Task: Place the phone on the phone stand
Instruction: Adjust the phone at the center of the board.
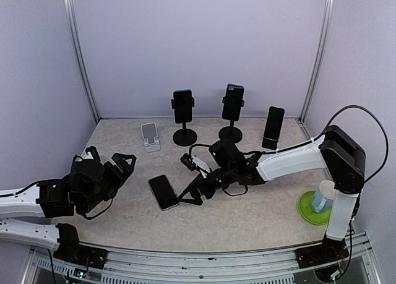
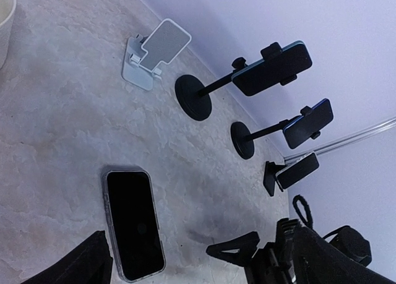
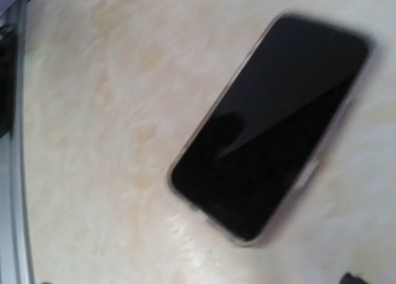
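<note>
A black phone [image 1: 164, 192] in a clear case lies flat, screen up, on the table; it also shows in the left wrist view [image 2: 132, 223] and, blurred, in the right wrist view [image 3: 272, 123]. An empty white phone stand [image 1: 149, 137] stands behind it and shows in the left wrist view [image 2: 150, 55]. My right gripper [image 1: 190, 180] is open and empty, low over the table just right of the phone. One of its fingers [image 2: 235, 247] shows in the left wrist view. My left gripper [image 1: 110, 159] is open and empty, left of the phone.
Two black pole stands [image 1: 183, 111] [image 1: 232, 107] and a low stand [image 1: 273, 128] at the back each hold a phone. A green plate [image 1: 307, 211] with a cup [image 1: 322, 196] sits at the right. Walls enclose the back and sides.
</note>
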You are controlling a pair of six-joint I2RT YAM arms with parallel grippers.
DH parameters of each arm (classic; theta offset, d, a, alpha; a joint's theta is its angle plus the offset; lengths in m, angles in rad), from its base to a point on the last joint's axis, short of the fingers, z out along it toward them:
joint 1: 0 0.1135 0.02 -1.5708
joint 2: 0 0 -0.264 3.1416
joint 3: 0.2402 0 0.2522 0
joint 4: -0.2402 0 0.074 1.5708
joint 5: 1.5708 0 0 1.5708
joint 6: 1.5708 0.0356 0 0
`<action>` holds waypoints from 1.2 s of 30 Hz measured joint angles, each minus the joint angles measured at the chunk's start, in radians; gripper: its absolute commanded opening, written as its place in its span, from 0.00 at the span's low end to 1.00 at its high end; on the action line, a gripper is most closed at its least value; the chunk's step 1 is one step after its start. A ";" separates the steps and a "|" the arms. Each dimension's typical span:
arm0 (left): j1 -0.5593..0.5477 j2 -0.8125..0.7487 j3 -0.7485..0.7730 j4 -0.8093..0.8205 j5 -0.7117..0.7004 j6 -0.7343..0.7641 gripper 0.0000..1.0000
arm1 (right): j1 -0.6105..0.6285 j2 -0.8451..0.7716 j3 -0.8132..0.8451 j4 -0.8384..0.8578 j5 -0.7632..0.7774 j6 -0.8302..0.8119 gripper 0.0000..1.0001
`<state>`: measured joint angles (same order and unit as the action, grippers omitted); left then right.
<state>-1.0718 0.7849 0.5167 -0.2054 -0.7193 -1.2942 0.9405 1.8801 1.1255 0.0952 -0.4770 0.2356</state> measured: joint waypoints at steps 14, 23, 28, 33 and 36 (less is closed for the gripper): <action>0.045 0.027 -0.006 0.041 0.043 0.017 0.99 | 0.015 0.211 0.123 -0.001 -0.109 0.053 1.00; 0.064 0.075 -0.011 0.041 0.061 0.011 0.99 | 0.083 0.306 0.261 -0.041 -0.138 0.024 1.00; 0.068 0.117 -0.011 0.040 0.055 0.021 0.99 | 0.135 0.340 0.304 -0.040 -0.202 0.003 1.00; 0.092 0.230 0.014 0.039 0.069 0.157 0.99 | 0.137 0.265 0.192 -0.017 -0.211 -0.009 1.00; 0.109 0.333 0.097 0.028 0.093 0.261 0.99 | 0.094 0.161 0.088 -0.043 -0.180 -0.026 1.00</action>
<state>-0.9623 1.1183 0.6136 -0.1772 -0.6262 -1.0336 1.0344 2.0411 1.2137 0.0525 -0.6575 0.2092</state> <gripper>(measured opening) 0.988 0.998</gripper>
